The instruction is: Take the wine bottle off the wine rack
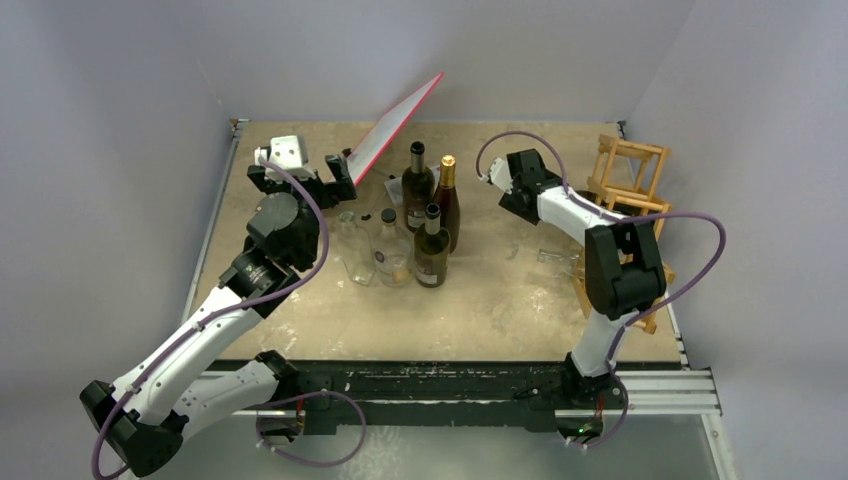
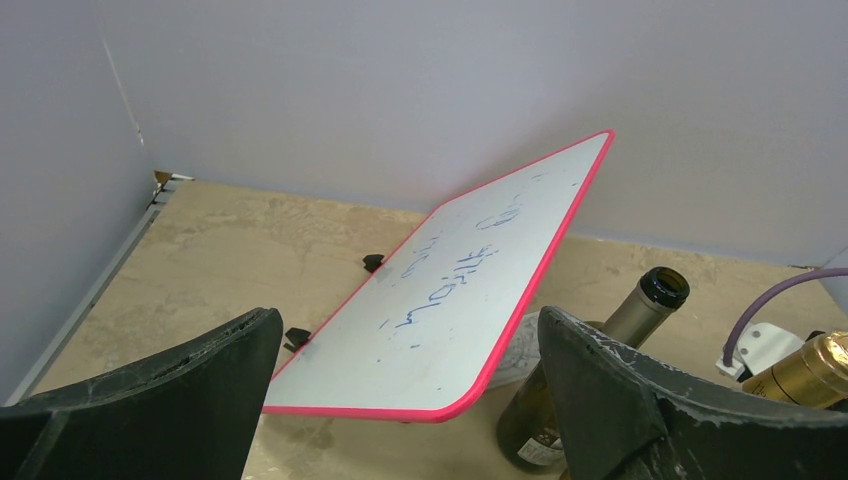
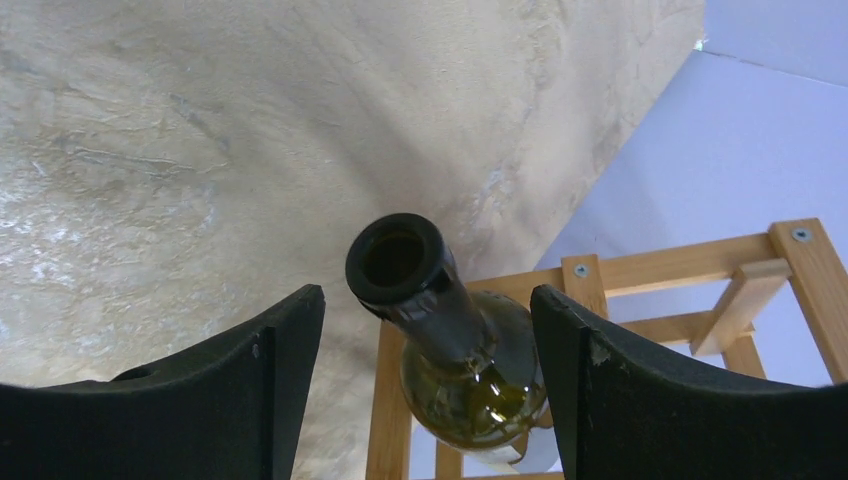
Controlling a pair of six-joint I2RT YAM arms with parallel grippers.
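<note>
In the right wrist view the wine bottle (image 3: 470, 380), dark green glass with an open black mouth, lies in the wine rack (image 3: 690, 262), a lattice of light wooden bars, with its neck pointing out toward the camera. My right gripper (image 3: 428, 290) straddles that neck, open, with a gap showing on each side. In the top view the rack (image 1: 630, 175) stands at the table's far right, partly behind the right arm, and the bottle is hidden there. My left gripper (image 2: 410, 315) stands wide open near the far left with nothing between its fingers.
A red-edged whiteboard (image 2: 460, 290) with blue writing stands tilted just ahead of the left gripper (image 1: 340, 172). Several upright bottles cluster mid-table: dark ones (image 1: 418, 185) (image 1: 432, 248), a gold-capped one (image 1: 447, 200) and clear ones (image 1: 355, 250). Grey walls enclose the table.
</note>
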